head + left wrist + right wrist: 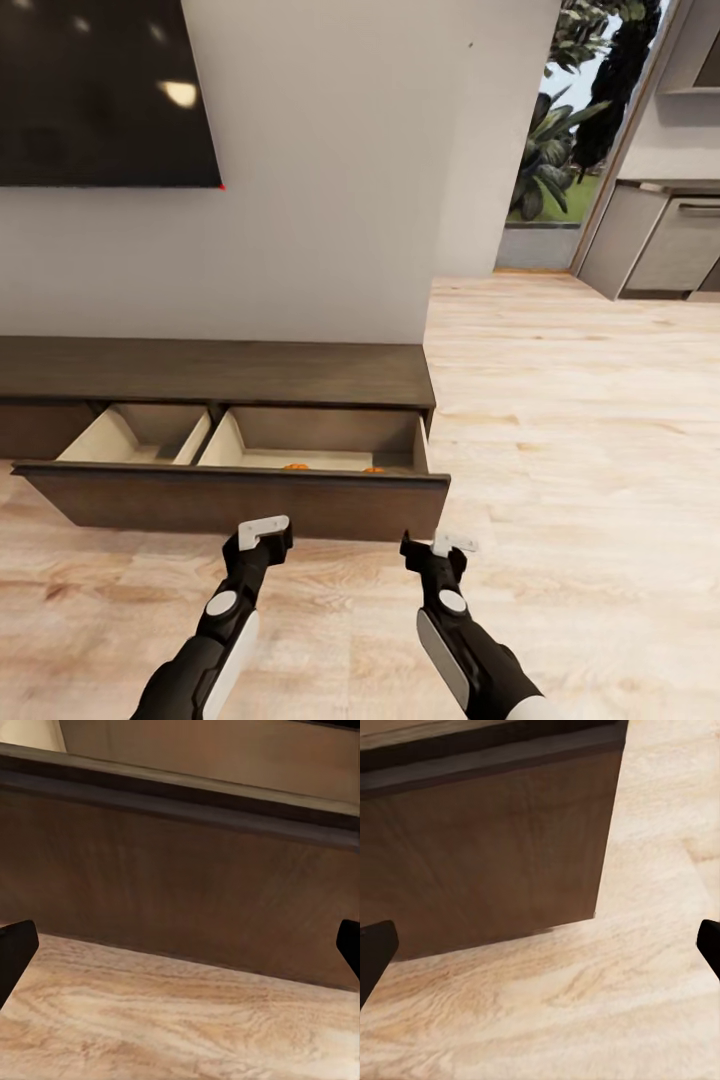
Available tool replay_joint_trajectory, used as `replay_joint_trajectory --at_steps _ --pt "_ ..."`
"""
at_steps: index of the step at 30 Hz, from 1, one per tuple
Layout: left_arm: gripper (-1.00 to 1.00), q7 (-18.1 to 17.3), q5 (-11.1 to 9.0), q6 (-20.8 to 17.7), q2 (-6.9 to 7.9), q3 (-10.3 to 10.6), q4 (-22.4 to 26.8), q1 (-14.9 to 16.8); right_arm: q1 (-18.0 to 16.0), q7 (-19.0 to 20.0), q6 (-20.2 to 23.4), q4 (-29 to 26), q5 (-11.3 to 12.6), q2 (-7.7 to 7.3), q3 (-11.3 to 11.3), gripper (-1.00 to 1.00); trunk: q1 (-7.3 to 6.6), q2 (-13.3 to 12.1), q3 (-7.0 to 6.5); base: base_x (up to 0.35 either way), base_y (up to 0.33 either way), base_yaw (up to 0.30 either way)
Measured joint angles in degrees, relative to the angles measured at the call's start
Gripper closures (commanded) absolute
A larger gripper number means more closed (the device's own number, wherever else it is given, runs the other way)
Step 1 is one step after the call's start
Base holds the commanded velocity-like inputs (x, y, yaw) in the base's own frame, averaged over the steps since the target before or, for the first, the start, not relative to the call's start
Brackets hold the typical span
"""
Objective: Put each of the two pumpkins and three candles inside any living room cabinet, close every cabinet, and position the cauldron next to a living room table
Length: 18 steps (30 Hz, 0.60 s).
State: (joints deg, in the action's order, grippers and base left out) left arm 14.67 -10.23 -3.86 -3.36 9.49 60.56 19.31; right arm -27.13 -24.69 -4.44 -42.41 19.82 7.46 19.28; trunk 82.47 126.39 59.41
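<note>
A dark screen hangs on the pale wall at the left, and below it runs the long brown cabinet with its wide drawer pulled out over the wood floor. The drawer has two pale compartments side by side. In the right one, the orange tops of the two pumpkins just show above the drawer front — one near the middle, the other close to the right end.

The left gripper hangs just in front of the drawer front, its fingers spread wide and holding nothing. The right gripper hangs near the drawer's right corner, likewise spread and empty — its wrist view shows that corner and bare floor beyond. At the far right a doorway opens onto green plants and grey kitchen units.
</note>
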Motion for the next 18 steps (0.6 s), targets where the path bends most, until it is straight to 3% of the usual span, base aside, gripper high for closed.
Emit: replay_joint_trajectory --at_steps 7,13,18 --pt "-1.00 0.1 -0.1 0.6 -0.06 0.1 -0.2 0.0 0.6 0.2 -0.5 -0.4 -0.4 -0.05 0.0 -1.00 1.54 2.8 1.26 0.000 0.000 0.000" --pt "-1.00 0.1 -0.1 0.8 -0.03 0.3 -0.2 0.0 0.9 3.6 -2.5 -0.4 -0.4 -0.43 -0.1 -1.00 2.86 5.2 2.33 0.000 0.000 0.000" --pt "-1.00 -0.1 0.0 4.1 -0.08 0.3 -0.4 0.0 0.7 4.8 -2.9 -0.5 -0.5 -0.62 -0.1 -1.00 3.08 5.6 2.52 0.000 0.000 0.000"
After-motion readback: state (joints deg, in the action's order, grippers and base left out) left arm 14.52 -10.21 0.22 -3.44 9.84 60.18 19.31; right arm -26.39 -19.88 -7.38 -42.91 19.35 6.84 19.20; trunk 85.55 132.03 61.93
